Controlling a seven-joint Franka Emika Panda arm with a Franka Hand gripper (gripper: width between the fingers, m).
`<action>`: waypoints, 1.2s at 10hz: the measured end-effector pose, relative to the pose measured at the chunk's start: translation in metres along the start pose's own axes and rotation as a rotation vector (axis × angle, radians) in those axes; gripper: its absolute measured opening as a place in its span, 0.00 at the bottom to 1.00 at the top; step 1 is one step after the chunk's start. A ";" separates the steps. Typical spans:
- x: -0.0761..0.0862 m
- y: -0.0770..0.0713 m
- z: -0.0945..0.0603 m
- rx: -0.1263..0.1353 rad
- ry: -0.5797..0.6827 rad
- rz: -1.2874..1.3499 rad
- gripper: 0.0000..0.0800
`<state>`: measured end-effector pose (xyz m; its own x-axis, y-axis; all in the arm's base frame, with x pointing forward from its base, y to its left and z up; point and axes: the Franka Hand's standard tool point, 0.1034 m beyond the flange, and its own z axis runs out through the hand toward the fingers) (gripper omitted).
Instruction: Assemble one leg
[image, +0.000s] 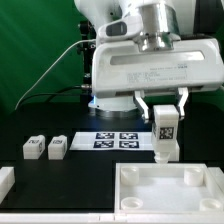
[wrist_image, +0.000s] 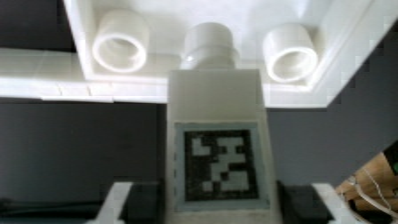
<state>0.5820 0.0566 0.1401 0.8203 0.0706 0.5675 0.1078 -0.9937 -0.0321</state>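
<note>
My gripper (image: 165, 104) is shut on a leg (image: 165, 134), a white block with a black-and-white tag, held upright. It hangs just above the far rim of the large white tray-like piece (image: 121, 196), between that piece's two far round sockets. In the wrist view the leg (wrist_image: 217, 110) fills the middle, its round peg end pointing at the tray piece (wrist_image: 43, 86) between one socket (wrist_image: 121, 50) and the other socket (wrist_image: 290, 55). My gripper (wrist_image: 221, 206) clamps the tagged end from both sides. Two more legs (image: 33, 148) (image: 57, 148) lie at the exterior view's left.
The marker board (image: 116, 140) lies on the black table behind the tray piece. A white part (image: 5, 181) sits at the exterior view's lower left edge. A green backdrop stands behind the arm's base.
</note>
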 end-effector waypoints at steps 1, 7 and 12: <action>0.007 -0.015 0.007 0.029 -0.011 0.006 0.37; 0.031 -0.025 0.047 0.044 0.055 0.046 0.37; 0.008 -0.047 0.064 0.066 0.024 0.042 0.37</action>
<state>0.6200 0.1099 0.0935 0.8114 0.0264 0.5839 0.1111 -0.9877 -0.1097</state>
